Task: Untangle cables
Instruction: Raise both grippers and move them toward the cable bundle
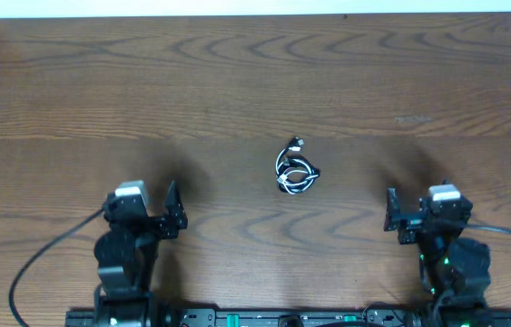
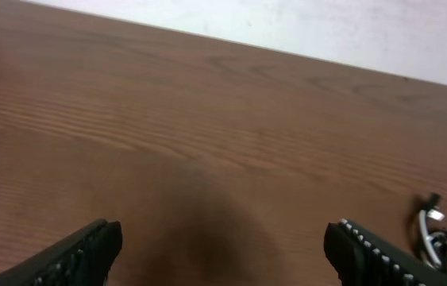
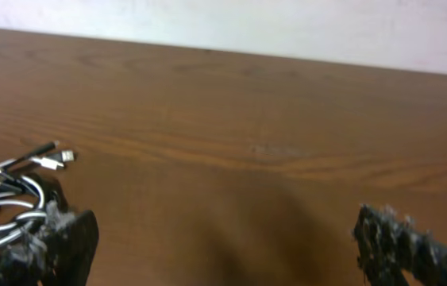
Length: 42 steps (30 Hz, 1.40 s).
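Cables (image 1: 297,170) in small knot, plug ends toward far side of table (image 1: 237,73)

I seem to be in a robotics lab: wood-grain table (image 1: 237,82), white wall (image 1: 237,7) along the top, my mounting rail (image 1: 264,318) bottom centre.

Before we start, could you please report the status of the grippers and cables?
Left gripper open, empty. Right gripper open, empty. Cables bunched mid-table, black and white tangled, not gripped. Nothing in the way.
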Tool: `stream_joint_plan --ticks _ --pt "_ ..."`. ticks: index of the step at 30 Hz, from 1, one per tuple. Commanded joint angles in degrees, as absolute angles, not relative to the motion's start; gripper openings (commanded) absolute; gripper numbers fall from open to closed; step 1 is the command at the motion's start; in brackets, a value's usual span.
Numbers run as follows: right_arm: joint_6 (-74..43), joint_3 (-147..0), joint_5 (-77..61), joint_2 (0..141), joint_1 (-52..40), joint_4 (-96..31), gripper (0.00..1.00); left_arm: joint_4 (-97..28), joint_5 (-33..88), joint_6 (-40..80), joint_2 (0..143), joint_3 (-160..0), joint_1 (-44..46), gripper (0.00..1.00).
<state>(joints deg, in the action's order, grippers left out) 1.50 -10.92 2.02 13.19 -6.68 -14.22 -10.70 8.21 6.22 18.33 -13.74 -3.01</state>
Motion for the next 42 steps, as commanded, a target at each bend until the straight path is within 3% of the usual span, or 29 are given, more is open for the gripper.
stream_joint_plan --ticks 1,11,19,26,32,42 --pt "-0.78 -17.06 2.81 20.21 -6.83 -15.94 0.99 -11.44 12.14 7.84 25.63 -19.94 -3.01 0.86" --pt "-4.64 -36.42 0.91 49.08 -6.85 -28.58 0.99 -25.12 14.59 7.75 48.9 -40.07 3.9 0.86" --pt "-3.22 -48.77 -1.19 63.31 -6.85 -38.89 0.99 -40.34 14.39 4.58 57.23 -49.41 12.08 0.86" --pt "-3.38 -48.9 -17.1 64.84 -6.85 -36.23 0.99 -36.05 19.44 6.33 57.71 -49.36 12.99 0.86" --pt "-3.97 -48.9 -18.17 64.84 -6.85 -33.87 0.99 -23.59 21.82 10.31 59.37 -49.8 12.99 0.86" --pt "-10.76 -48.9 -18.13 64.9 -6.85 -33.21 0.99 -25.43 13.85 11.46 74.35 -60.2 15.53 0.86"
